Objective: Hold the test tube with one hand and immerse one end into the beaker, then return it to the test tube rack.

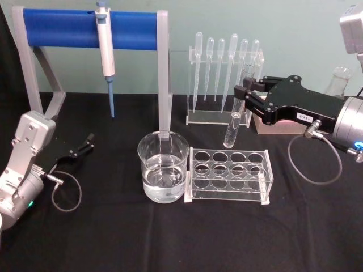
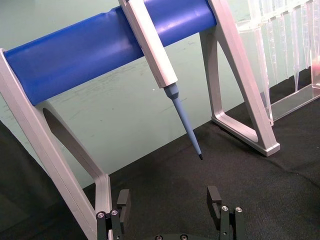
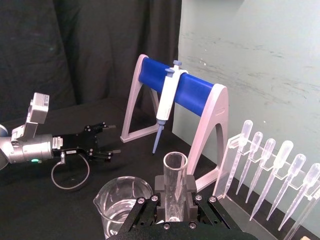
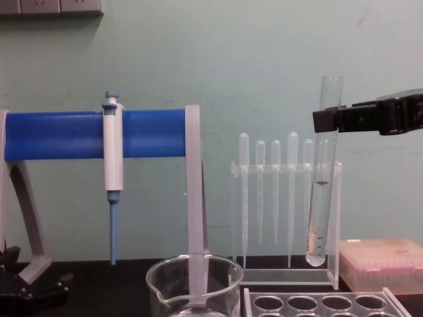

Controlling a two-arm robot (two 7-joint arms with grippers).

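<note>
Test tube rack [image 1: 229,173] on table, beaker [image 1: 163,167] just beside, on its left. Right gripper [image 1: 243,95] clamps test tube [image 1: 233,122] near rim, upright, hanging free above rack's far edge. Left gripper [image 1: 86,143] parked far left, fingers apart

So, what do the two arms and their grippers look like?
The left arm and right arm are silver-grey with rounded housings. A thin grey cable loops at each wrist. The left gripper and right gripper are black and flat-bodied, with long narrow jaws. The right one carries a small white label.
</note>
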